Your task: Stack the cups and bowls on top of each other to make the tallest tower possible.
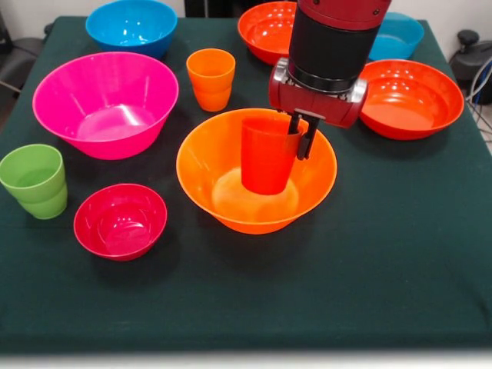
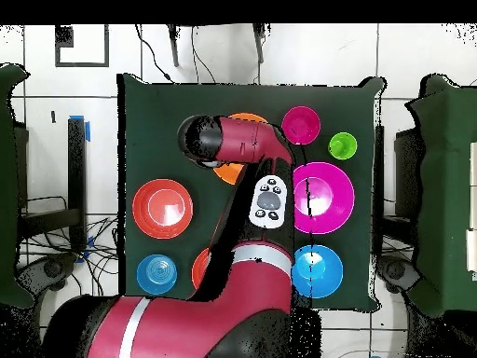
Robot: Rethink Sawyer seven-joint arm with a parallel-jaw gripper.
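The widest orange bowl (image 1: pixel 206 165) sits mid-table, and a red-orange cup (image 1: pixel 265 157) stands upright inside it. My gripper (image 1: pixel 300 144) comes down from above and is shut on the cup's right rim, one finger inside and one outside. Whether the cup's bottom touches the bowl floor I cannot tell. An orange cup (image 1: pixel 211 78) stands just behind the bowl and a light green cup (image 1: pixel 34 181) at the far left. In the overhead view the arm hides the gripper and the cup; only part of the orange bowl (image 2: pixel 244 119) shows.
A wide pink bowl (image 1: pixel 104 104) sits left and a small crimson bowl (image 1: pixel 120 221) front left. A blue bowl (image 1: pixel 131 27) sits back left, another blue bowl (image 1: pixel 400 34) back right. Red-orange bowls lie at the right (image 1: pixel 411 98) and at the back (image 1: pixel 265 31).
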